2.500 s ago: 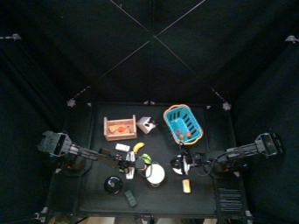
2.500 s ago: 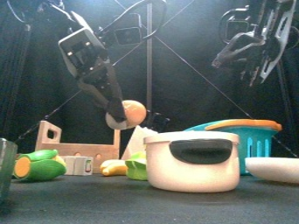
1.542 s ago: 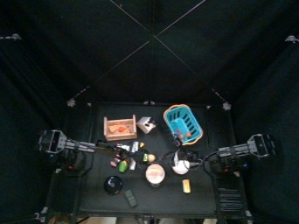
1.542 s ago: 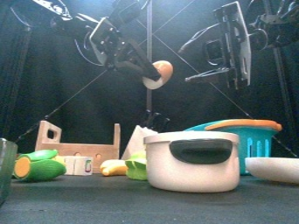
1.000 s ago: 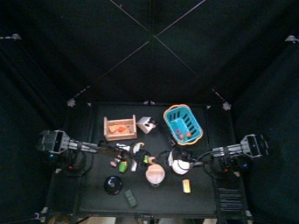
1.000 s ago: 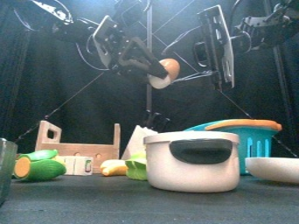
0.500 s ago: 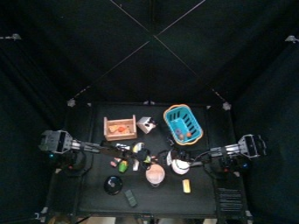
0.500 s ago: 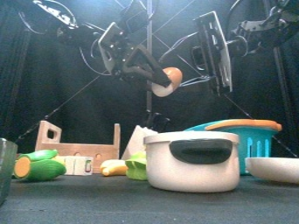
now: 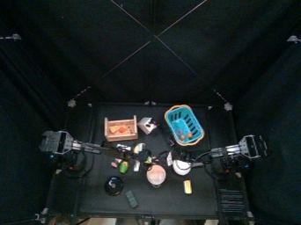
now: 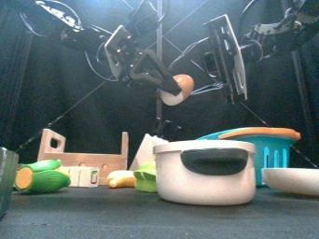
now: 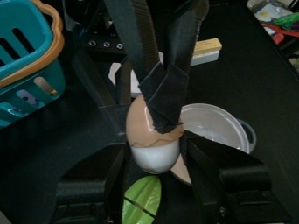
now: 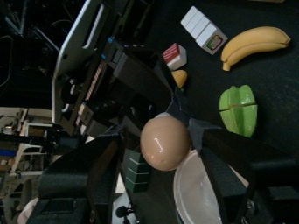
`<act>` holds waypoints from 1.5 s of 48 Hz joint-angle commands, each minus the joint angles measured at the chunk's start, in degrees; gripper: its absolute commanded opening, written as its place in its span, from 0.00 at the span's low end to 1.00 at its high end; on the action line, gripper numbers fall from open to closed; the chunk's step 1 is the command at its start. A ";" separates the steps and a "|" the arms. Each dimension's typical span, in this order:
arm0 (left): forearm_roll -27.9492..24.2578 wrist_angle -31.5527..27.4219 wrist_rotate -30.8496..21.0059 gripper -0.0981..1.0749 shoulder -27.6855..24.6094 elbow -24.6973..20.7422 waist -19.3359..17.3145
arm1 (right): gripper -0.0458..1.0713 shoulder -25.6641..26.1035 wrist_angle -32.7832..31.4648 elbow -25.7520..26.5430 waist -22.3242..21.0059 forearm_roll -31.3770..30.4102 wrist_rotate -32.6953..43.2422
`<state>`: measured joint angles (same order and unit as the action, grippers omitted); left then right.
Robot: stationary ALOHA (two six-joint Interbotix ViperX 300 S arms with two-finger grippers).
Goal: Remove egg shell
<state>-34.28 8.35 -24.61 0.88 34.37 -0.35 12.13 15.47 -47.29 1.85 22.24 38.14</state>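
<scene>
Black curtains close in my small black desk (image 9: 118,171). My left hand (image 11: 156,162) is clamped on the egg (image 10: 181,86), held high above the white pot (image 10: 206,172); my right hand (image 12: 170,140) brackets it too, fingers spread. Behind, the blue basket (image 10: 256,149) and wooden crate (image 9: 119,128) hold things I cannot identify.

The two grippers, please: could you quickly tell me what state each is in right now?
Left gripper: closed on the egg.
Right gripper: fingers either side of the egg; open.
</scene>
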 commanded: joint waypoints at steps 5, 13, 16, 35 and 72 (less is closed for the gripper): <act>-0.09 0.79 0.35 0.65 1.32 -1.32 -0.44 | 0.85 0.26 -1.76 1.14 0.00 1.23 0.09; -0.09 0.79 0.44 0.65 1.32 -1.05 -0.44 | 0.85 0.53 -3.25 1.05 0.00 1.93 0.09; -0.09 0.79 0.44 0.65 1.32 -1.05 -0.44 | 0.85 1.05 -4.57 0.97 0.00 2.02 0.09; -0.18 0.79 0.44 0.65 0.79 -1.32 -0.44 | 0.85 0.44 -4.83 2.20 -0.53 1.85 0.00; -0.18 0.79 0.53 0.65 0.53 -0.18 -0.44 | 0.62 2.90 -4.83 0.97 -0.62 1.58 0.00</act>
<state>-34.37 8.79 -24.08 0.97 34.63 -0.62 13.10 10.46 -46.58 1.32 23.91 38.23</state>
